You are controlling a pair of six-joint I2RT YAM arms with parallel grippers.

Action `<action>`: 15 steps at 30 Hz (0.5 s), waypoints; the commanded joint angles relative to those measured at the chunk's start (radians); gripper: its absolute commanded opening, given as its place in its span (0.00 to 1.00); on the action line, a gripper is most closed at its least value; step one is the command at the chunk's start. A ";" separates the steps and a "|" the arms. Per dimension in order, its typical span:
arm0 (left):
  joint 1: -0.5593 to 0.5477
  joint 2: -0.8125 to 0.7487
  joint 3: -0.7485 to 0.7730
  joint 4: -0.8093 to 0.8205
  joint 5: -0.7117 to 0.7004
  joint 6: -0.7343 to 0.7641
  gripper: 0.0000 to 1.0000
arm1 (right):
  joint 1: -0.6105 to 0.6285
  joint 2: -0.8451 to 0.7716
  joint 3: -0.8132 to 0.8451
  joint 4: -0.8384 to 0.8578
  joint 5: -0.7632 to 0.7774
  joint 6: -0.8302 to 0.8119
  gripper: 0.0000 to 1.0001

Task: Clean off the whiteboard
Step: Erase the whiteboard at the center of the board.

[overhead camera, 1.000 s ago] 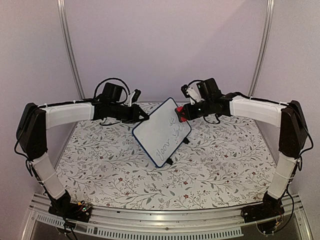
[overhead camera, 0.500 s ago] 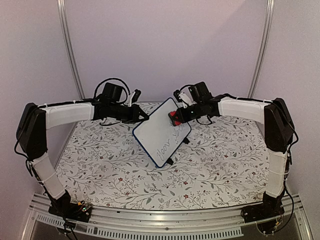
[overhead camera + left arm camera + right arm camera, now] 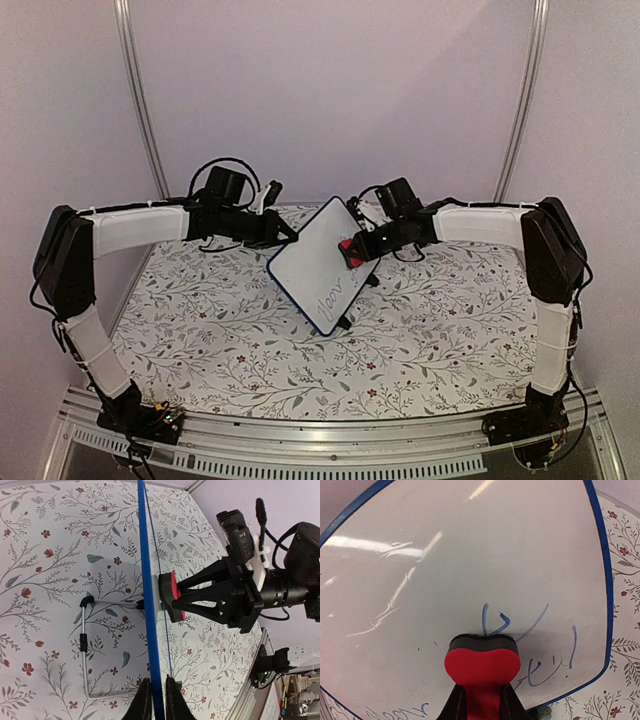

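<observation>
The whiteboard [image 3: 305, 272] is held tilted above the table, its face toward the right arm. My left gripper [image 3: 289, 238] is shut on its blue frame at the upper left; in the left wrist view the two fingertips [image 3: 144, 687] pinch the frame edge [image 3: 148, 580]. My right gripper [image 3: 358, 245] is shut on a red eraser [image 3: 346, 248] with a dark felt face, pressed against the board [image 3: 470, 550]. The eraser [image 3: 482, 662] sits just below blue handwriting [image 3: 540, 650]. More writing runs along the board's lower part [image 3: 327, 297].
A flowered cloth [image 3: 200, 330] covers the table. The board's thin wire stand [image 3: 84, 650] hangs behind it over the cloth. Grey walls and two metal posts [image 3: 140, 100] close off the back. The right arm's body [image 3: 260, 587] is close beside the board.
My right gripper has slid the eraser left and down across the board, and the writing in the upper right is partly wiped away. The left gripper and board have stayed put.
</observation>
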 commanded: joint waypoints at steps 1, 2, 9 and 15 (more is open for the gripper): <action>-0.001 0.005 0.012 0.017 0.025 0.004 0.10 | 0.019 -0.015 -0.055 0.000 -0.007 0.001 0.05; -0.001 0.006 0.012 0.017 0.026 0.005 0.10 | 0.022 -0.018 -0.067 0.000 -0.005 -0.001 0.05; -0.001 0.001 0.009 0.016 0.022 0.004 0.09 | 0.044 -0.050 -0.133 0.021 -0.010 0.008 0.05; -0.002 0.003 0.008 0.017 0.026 0.005 0.09 | 0.060 -0.047 -0.076 -0.003 0.005 0.004 0.05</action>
